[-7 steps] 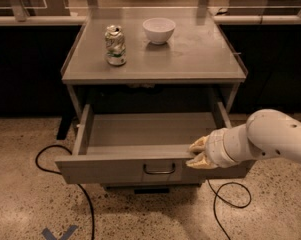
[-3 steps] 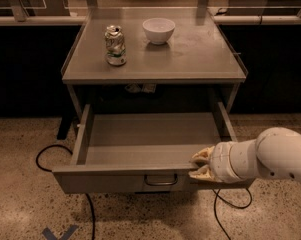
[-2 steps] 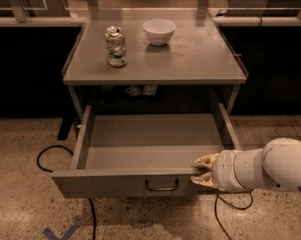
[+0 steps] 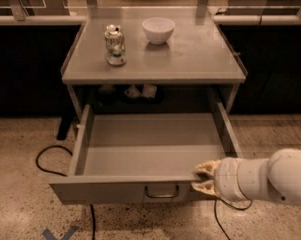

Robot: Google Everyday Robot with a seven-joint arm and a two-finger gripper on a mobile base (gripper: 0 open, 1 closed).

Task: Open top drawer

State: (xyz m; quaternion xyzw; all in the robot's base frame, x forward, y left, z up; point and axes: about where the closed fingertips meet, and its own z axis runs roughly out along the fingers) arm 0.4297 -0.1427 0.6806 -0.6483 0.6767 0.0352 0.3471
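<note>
The top drawer (image 4: 105, 190) stands pulled far out of the grey cabinet, and its wide, shallow tray (image 4: 150, 146) holds small items at the back. A dark loop handle (image 4: 161, 191) sits at the middle of the drawer front. My gripper (image 4: 202, 177) is at the right end of that front panel, to the right of the handle. One fingertip (image 4: 206, 167) lies over the panel's top edge and the other sits lower on its outer face, so the gripper is shut on the panel. The white forearm (image 4: 270, 176) comes in from the right.
On the cabinet top (image 4: 200, 54) stand a crumpled can (image 4: 114, 45) and a white bowl (image 4: 158, 30). Small items (image 4: 135, 91) lie in the shadowed back of the drawer. Black cables (image 4: 45, 159) run over the speckled floor on the left, and dark counters flank the cabinet.
The drawer has slid further out toward the camera. My gripper has moved with it, nearer, keeping its place at the right end of the front panel.
</note>
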